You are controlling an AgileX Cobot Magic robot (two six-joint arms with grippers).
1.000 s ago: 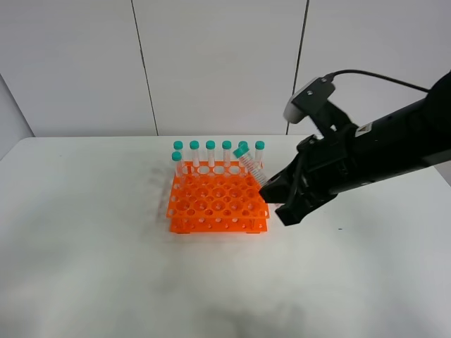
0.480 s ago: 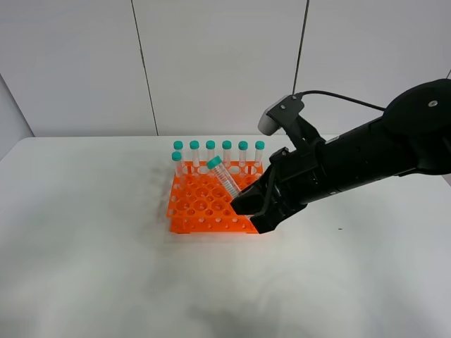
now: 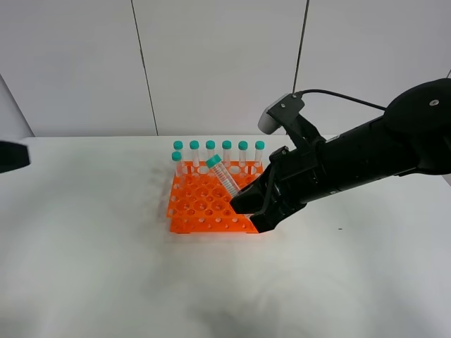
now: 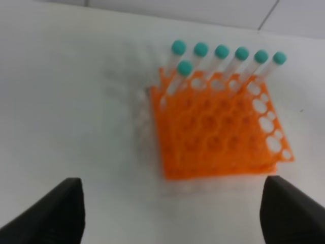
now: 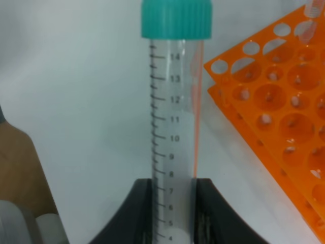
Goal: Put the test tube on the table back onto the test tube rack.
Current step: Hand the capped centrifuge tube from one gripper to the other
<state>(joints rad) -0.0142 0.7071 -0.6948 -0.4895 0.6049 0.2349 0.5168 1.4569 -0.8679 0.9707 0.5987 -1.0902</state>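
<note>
1. While the right gripper (image 3: 242, 199) is clamped tight on the lower part of the test tube (image 3: 221, 176), the tube is clear of the table (image 3: 99, 267). It leans over the test tube rack (image 3: 197, 209).
2. The tube is tilted, with its teal cap (image 3: 213, 161) uppermost and pointing toward the rack's back left. Its lower end is in the jaws above the rack's front right part.
3. In the right wrist view, the two dark fingers (image 5: 210, 208) press the clear wall from both sides at the low graduation marks. The pointed tip is hidden below them.
4. Whether the tube lines up with any hole cannot be told.
5. The rack rests on the table near its middle. Seven other teal-capped tubes (image 3: 210, 151) stand upright in it, six along the back row and one in the next row at the left end.
6. The left gripper (image 4: 172, 213) is spread wide with nothing between its fingers. It is well apart from the rack, which its camera sees whole.
</note>
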